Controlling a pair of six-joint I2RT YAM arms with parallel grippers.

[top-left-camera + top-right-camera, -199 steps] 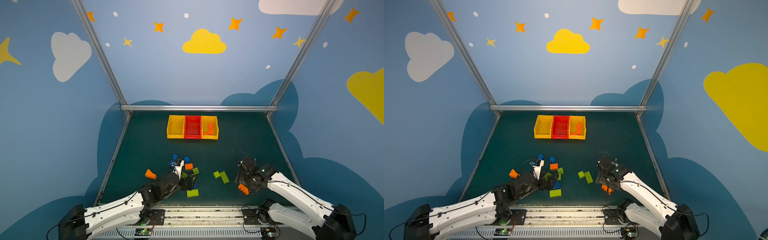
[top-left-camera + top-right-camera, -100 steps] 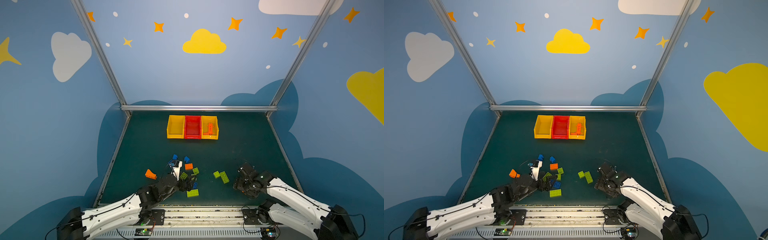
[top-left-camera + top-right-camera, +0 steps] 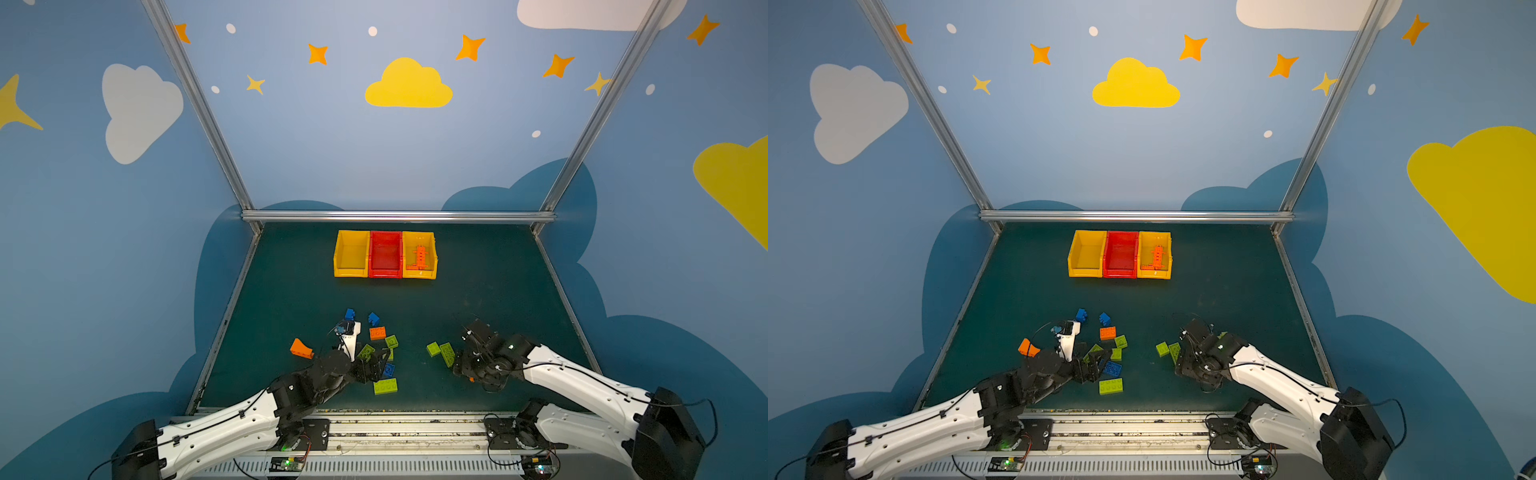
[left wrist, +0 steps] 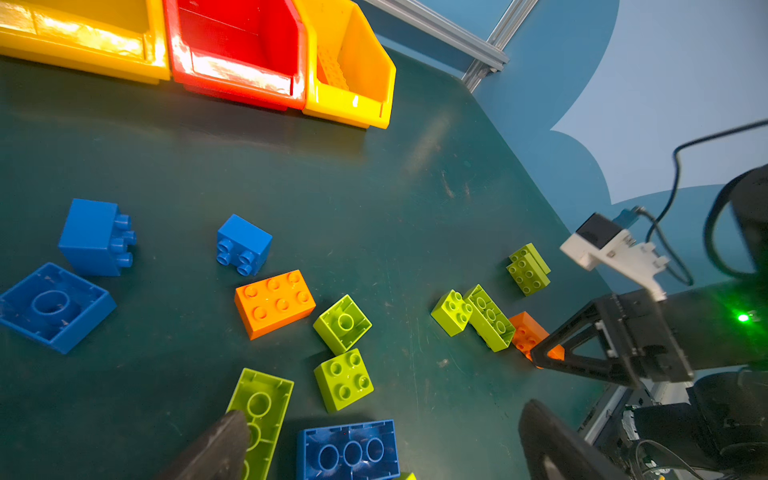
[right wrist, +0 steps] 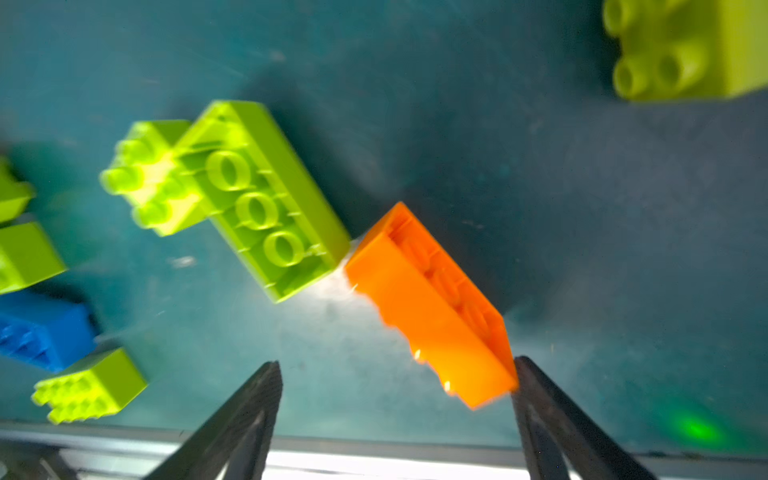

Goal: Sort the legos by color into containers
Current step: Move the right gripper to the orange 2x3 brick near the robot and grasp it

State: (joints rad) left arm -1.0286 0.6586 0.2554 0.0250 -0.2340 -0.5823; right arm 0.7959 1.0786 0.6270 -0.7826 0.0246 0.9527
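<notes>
Right gripper is hanging low, my jaws apart, one of them touching the orange brick lying just beside the long green brick. I am judging it best to centre over it before squeezing, avoiding the green one. I am finding no readable writing anywhere.

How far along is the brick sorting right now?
Done: only some orange pieces lie in a yellow bin. In hand: nothing; the right claw stands open at an orange brick on the table, the left claw open. Left: the red bin and other yellow bin look empty; blue, green and orange bricks lie loose.
</notes>
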